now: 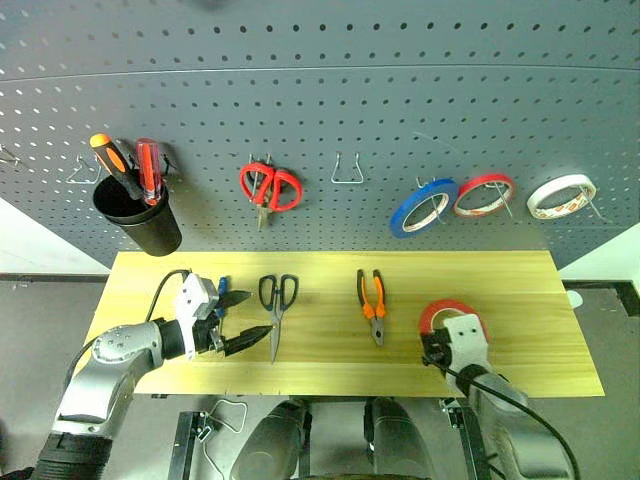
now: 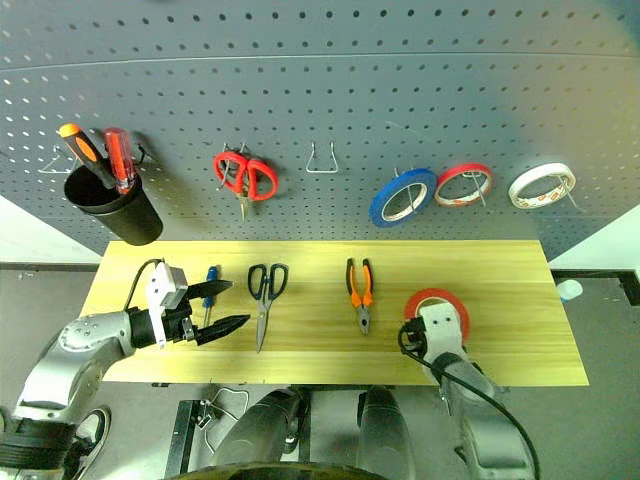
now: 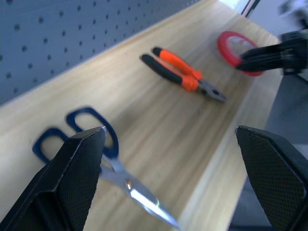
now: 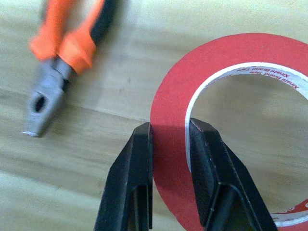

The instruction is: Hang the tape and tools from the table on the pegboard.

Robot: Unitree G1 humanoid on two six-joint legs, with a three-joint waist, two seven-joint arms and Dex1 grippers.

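Note:
The tape (image 4: pixel 231 53), a thin red ring, is at the right of the wooden table (image 1: pixel 520 290). My right gripper (image 4: pixel 169 130) is shut on its near rim, one finger inside the ring and one outside. I cannot tell whether the ring is clear of the wood. The orange-and-black pliers (image 1: pixel 371 300) lie mid-table. The dark-handled scissors (image 1: pixel 277 300) and the small blue screwdriver (image 1: pixel 222 290) lie at the left. My left gripper (image 1: pixel 255 315) is open and empty, just left of the scissors and pointing toward them. The grey pegboard (image 1: pixel 320 90) rises behind the table.
On the board hang a black cup (image 1: pixel 145 220) with orange and red screwdrivers, red-handled scissors (image 1: pixel 270 185), an empty wire hook (image 1: pixel 347 170), and a blue roll (image 1: pixel 423 207), a red roll (image 1: pixel 484 194) and a white roll (image 1: pixel 561 195).

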